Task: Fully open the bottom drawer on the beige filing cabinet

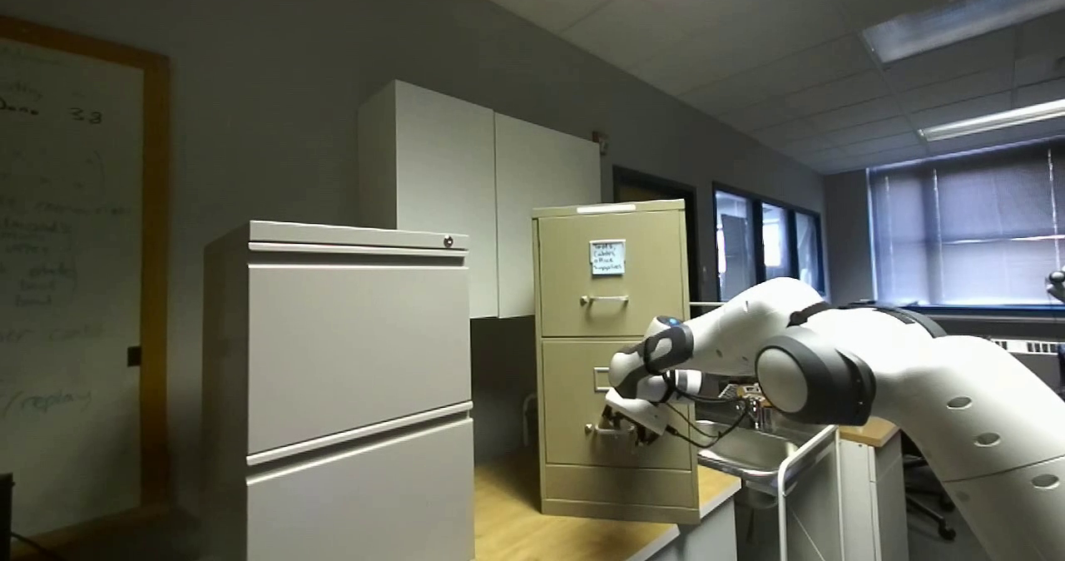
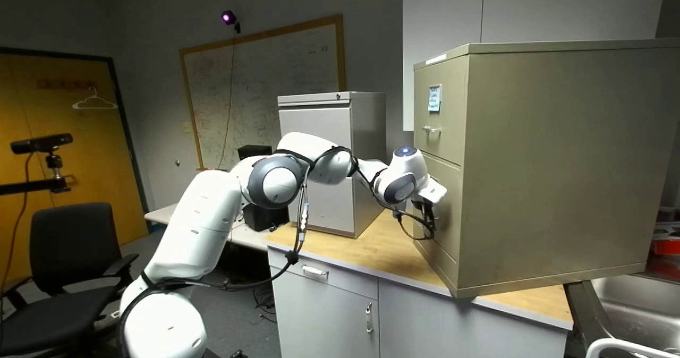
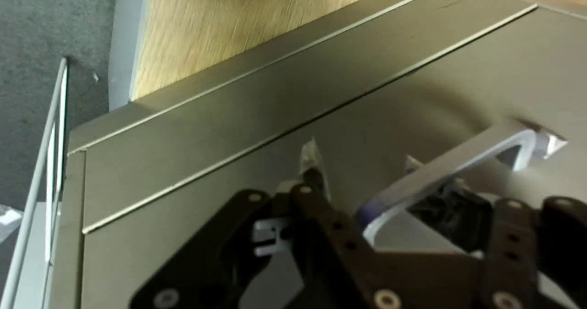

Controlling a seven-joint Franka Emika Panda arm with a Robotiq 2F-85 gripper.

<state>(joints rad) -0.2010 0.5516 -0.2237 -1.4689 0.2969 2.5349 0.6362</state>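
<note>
My jaws stand apart, clamped on nothing as far as I can tell, right at the handle [image 3: 435, 173] of the closed bottom drawer [image 1: 570, 394], just ahead of them in the beige filing cabinet [image 2: 563, 161] on the table [image 2: 361, 249]. In the wrist view one finger [image 3: 470, 217] appears tucked behind the handle, while the other fingertip [image 3: 312, 155] is off past its end. The handle's long axis runs level across the drawer front, so I judge the pull should go straight out, square to that face, with the tucked finger as hook
</note>
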